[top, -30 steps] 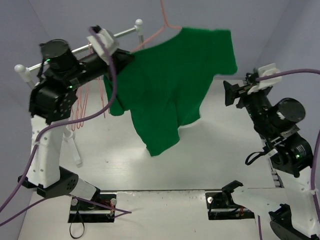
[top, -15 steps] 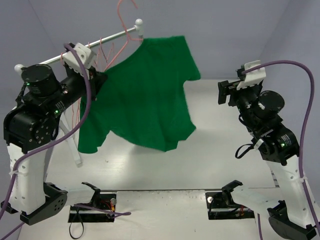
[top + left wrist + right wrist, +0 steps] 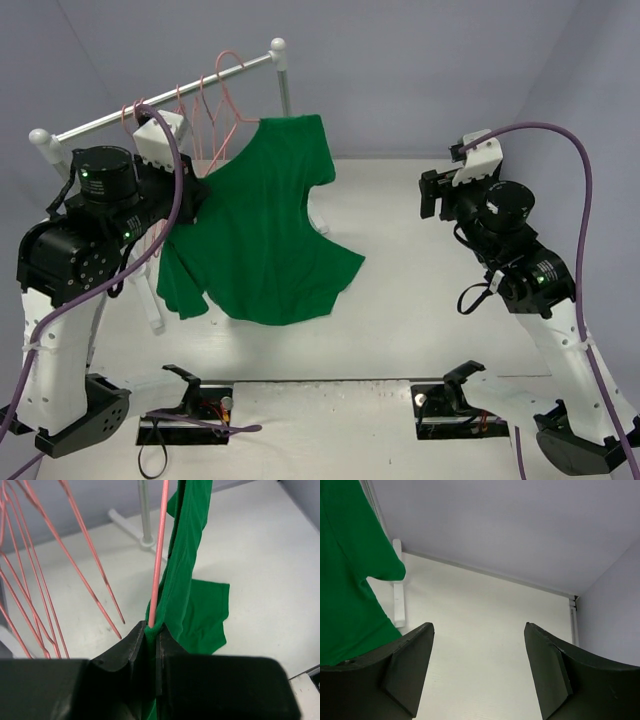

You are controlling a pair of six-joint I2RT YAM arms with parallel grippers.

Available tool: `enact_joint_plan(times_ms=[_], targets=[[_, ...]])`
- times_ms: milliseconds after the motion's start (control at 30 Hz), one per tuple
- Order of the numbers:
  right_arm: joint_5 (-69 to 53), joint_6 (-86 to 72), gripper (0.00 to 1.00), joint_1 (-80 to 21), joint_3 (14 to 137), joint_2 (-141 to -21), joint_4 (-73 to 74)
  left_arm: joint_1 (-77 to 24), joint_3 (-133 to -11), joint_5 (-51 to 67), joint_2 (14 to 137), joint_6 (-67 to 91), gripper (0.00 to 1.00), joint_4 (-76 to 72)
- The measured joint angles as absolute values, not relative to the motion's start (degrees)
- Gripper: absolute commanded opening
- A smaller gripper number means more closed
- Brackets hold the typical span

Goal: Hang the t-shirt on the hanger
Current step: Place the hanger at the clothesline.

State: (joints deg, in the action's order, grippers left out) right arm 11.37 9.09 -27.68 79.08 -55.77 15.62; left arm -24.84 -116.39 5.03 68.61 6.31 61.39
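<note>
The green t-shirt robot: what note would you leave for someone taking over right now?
Left tool: shut, pinching the bright green fabric t-shirt and the thin pink wire hanger together.
Right tool: open, empty, apart from the shirt.
Shirt hangs beside the white rack bar; its bottom edge trails on the white table.
Done: shirt looks threaded on the hanger.
Left to do: check the hook sits on the bar, then release.

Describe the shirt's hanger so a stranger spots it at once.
Find the white rack bar at the table's far left, hung with pink wire hangers. The hanger meant carries the green t-shirt, pinched with it in the left gripper; the others are bare.
</note>
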Motion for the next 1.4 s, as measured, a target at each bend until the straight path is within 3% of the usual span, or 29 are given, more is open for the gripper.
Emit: enact_joint_plan(times_ms=[400,667,1000,1400], targets=[[9.00,5.57,0.70,-27.68,75.59,-55.65,15.65,-26.26,-113.26,-11.77,76.79,18.21,0.00,62.61],[7.71,3.78,0.70,-27.68,73.91,-54.28,15.66,-29.13,-125.87,-23.64,87.51,18.41,0.00,62.54],[7.26,2.95,0.70,-27.68,72.87,-51.31,15.63,-29.49,-137.09,-28.85,99.02,18.30,0.00,61.88],[7.01,2.98,0.71,-27.68,70.15,-50.46,15.64,-33.40,-130.19,-33.95,101.44,21.37,0.00,55.46]])
